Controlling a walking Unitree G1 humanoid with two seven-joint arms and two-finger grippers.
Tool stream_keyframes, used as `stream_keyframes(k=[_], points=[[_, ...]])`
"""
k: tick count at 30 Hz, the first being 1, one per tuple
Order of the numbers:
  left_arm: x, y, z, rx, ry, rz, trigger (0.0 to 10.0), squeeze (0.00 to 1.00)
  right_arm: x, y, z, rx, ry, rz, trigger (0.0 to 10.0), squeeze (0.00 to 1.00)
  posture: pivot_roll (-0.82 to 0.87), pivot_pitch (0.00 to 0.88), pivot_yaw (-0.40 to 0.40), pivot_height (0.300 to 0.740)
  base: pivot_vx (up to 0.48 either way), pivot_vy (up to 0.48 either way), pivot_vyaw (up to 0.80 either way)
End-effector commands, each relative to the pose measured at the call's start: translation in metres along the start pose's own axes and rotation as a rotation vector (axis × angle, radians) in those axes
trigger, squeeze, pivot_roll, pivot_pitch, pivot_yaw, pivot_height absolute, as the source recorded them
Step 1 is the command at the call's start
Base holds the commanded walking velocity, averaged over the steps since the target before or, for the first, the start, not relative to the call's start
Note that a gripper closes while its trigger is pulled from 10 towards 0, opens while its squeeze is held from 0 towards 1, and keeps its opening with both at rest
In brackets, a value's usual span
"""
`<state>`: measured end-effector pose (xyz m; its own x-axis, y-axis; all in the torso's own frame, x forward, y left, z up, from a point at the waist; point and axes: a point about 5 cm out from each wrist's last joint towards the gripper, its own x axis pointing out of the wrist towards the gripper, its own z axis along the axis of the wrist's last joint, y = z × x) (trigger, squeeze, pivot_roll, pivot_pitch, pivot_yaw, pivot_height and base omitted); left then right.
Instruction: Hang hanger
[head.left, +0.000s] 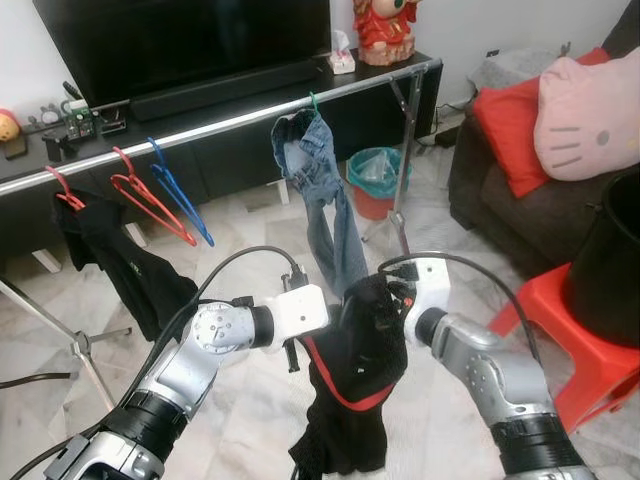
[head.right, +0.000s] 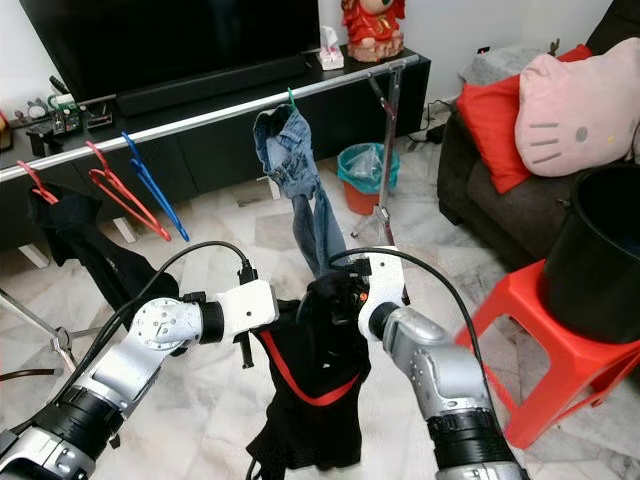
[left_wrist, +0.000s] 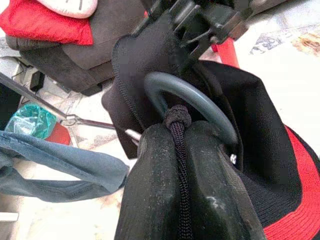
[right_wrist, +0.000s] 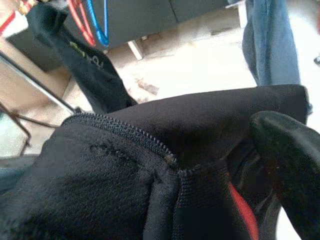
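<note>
Black garment with red trim hangs lengthwise straight down between both grippers. Left gripper clenched on the dark hanger hook at the garment's top. Right gripper grasps the cloth's upper edge opposite. Rail beyond them, jeans draped nearest. Red bin behind, plastic liner inside.

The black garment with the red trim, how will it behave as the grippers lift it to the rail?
The black garment hangs limp between the left gripper and right gripper, so it is likely floppy. Its trailing lower end may swing or snag.
</note>
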<state>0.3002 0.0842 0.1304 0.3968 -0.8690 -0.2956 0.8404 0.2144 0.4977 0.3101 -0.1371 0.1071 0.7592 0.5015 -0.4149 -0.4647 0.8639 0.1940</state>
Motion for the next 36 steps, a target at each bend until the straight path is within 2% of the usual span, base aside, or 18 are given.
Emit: stream_keyframes(k=[1, 3, 5, 7, 9, 11, 16, 17, 18, 21, 28, 36], points=[[-0.005, 0.007, 0.001, 0.018, -0.002, 0.017, 10.0, 0.0, -0.003, -0.002, -0.012, -0.231, 0.126, -0.022, 10.0, 0.0, 0.06, 0.03, 0.088, 0.74, 0.0, 0.0, 0.0], [-0.004, 0.007, 0.001, 0.019, -0.002, 0.016, 10.0, 0.0, -0.009, -0.011, -0.024, -0.339, 0.226, -0.044, 10.0, 0.0, 0.06, 0.031, 0.088, 0.74, 0.0, 0.0, 0.0], [-0.004, 0.007, 0.001, 0.019, -0.003, 0.016, 10.0, 0.0, -0.011, -0.017, -0.026, -0.361, 0.253, -0.073, 10.0, 0.0, 0.06, 0.031, 0.088, 0.74, 0.0, 0.0, 0.0], [-0.004, 0.007, 0.002, 0.018, -0.004, 0.015, 10.0, 0.0, -0.012, -0.024, -0.021, -0.319, 0.224, -0.121, 10.0, 0.0, 0.06, 0.031, 0.089, 0.74, 0.0, 0.0, 0.0], [-0.004, 0.007, 0.002, 0.017, -0.006, 0.016, 10.0, 0.0, -0.012, -0.023, -0.019, -0.293, 0.204, -0.118, 10.0, 0.0, 0.06, 0.032, 0.09, 0.74, 0.0, 0.0, 0.0], [-0.004, 0.007, 0.002, 0.016, -0.006, 0.016, 10.0, 0.0, -0.011, -0.022, -0.018, -0.296, 0.202, -0.111, 10.0, 0.0, 0.06, 0.032, 0.091, 0.74, 0.0, 0.0, 0.0], [-0.005, 0.007, 0.002, 0.017, -0.005, 0.016, 10.0, 0.0, -0.007, -0.013, -0.01, -0.242, 0.111, -0.054, 10.0, 0.0, 0.06, 0.033, 0.093, 0.74, 0.0, 0.0, 0.0], [-0.005, 0.008, 0.002, 0.017, -0.004, 0.016, 10.0, 0.0, -0.006, -0.008, -0.001, -0.175, 0.029, -0.017, 10.0, 0.0, 0.06, 0.032, 0.093, 0.74, 0.0, 0.0, 0.0], [-0.005, 0.008, 0.002, 0.017, -0.004, 0.016, 10.0, 0.0, -0.006, -0.007, 0.003, -0.143, -0.005, -0.006, 10.0, 0.0, 0.07, 0.03, 0.093, 0.74, 0.0, 0.0, 0.0], [-0.005, 0.007, 0.001, 0.017, -0.003, 0.015, 10.0, 0.0, -0.006, -0.006, 0.007, -0.095, -0.046, 0.007, 10.0, 0.0, 0.07, 0.03, 0.093, 0.74, 0.0, 0.0, 0.0], [-0.006, 0.008, 0.002, 0.017, -0.003, 0.016, 10.0, 0.0, -0.005, -0.006, -0.001, -0.098, -0.022, 0.016, 10.0, 0.0, 0.07, 0.027, 0.091, 0.74, 0.0, 0.0, 0.0], [-0.006, 0.008, 0.001, 0.018, 0.0, 0.018, 10.0, 0.0, -0.003, -0.013, -0.019, -0.129, 0.059, -0.042, 10.0, 0.0, 0.07, 0.022, 0.088, 0.74, 0.0, 0.0, 0.0]])
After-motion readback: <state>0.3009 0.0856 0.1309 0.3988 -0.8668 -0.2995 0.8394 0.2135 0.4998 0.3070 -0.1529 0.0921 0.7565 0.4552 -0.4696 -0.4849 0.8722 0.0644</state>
